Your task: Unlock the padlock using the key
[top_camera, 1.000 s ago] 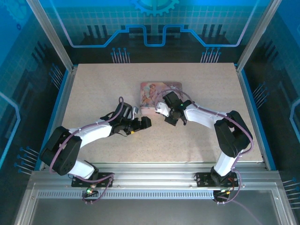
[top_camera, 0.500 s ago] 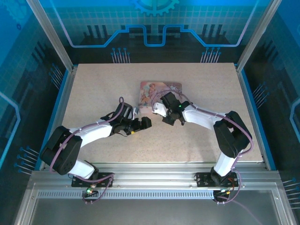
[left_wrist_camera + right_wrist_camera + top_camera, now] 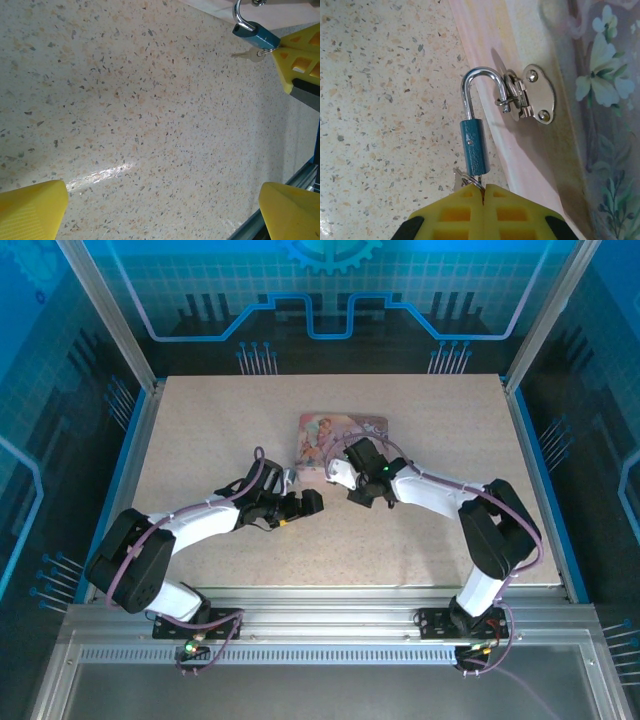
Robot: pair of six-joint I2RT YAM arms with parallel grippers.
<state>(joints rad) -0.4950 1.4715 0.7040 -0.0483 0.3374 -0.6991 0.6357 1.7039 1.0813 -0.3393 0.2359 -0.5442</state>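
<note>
Right wrist view shows the right hand [image 3: 483, 192] clamped on the key [image 3: 461, 178] at the base of the padlock [image 3: 472, 147], which hangs open from the hasp [image 3: 532, 97] on the tin [image 3: 555, 160], so unhooking it seems the step in hand; the left hand [image 3: 308, 502] hovers open.

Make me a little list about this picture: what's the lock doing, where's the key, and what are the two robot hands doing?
padlock: blue, shackle hooked through the tin's clasp
key: at the padlock's bottom end
right gripper: shut on the key
left gripper: open, empty, over the table
</note>
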